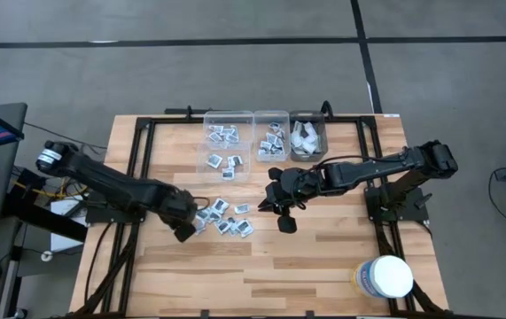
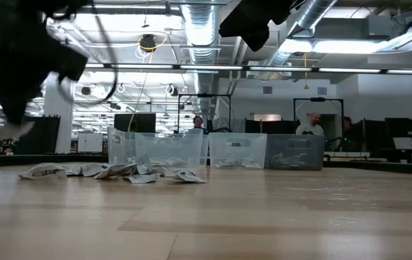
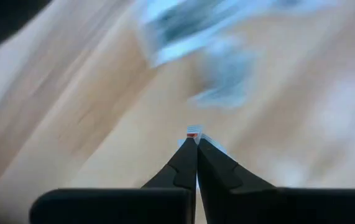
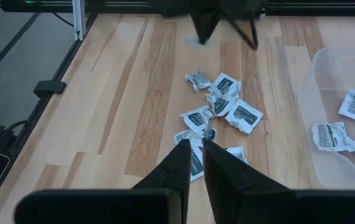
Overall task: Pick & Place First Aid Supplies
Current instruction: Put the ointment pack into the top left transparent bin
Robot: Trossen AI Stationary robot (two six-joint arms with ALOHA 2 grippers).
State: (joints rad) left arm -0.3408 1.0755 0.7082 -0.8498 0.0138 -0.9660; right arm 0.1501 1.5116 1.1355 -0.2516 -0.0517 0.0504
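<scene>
The left tool (image 1: 185,232) was clamped on a small packet (image 3: 193,131) just beside the loose packets (image 1: 224,218) on the counter (image 1: 323,257). The right tool (image 1: 286,221), fingers nearly together and empty, hung near that pile.

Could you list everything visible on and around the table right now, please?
Loose packets: about a dozen, white-grey with dark prints, table centre-left.
Clear bins: three, in a row at the far edge, all holding supplies.
Tub: one, white, near right corner.
Table: one, light wood.
People: at least two, far background.
Left gripper: shut on a small packet, beside the loose packets.
Right gripper: nearly closed, empty, mid-table.
</scene>
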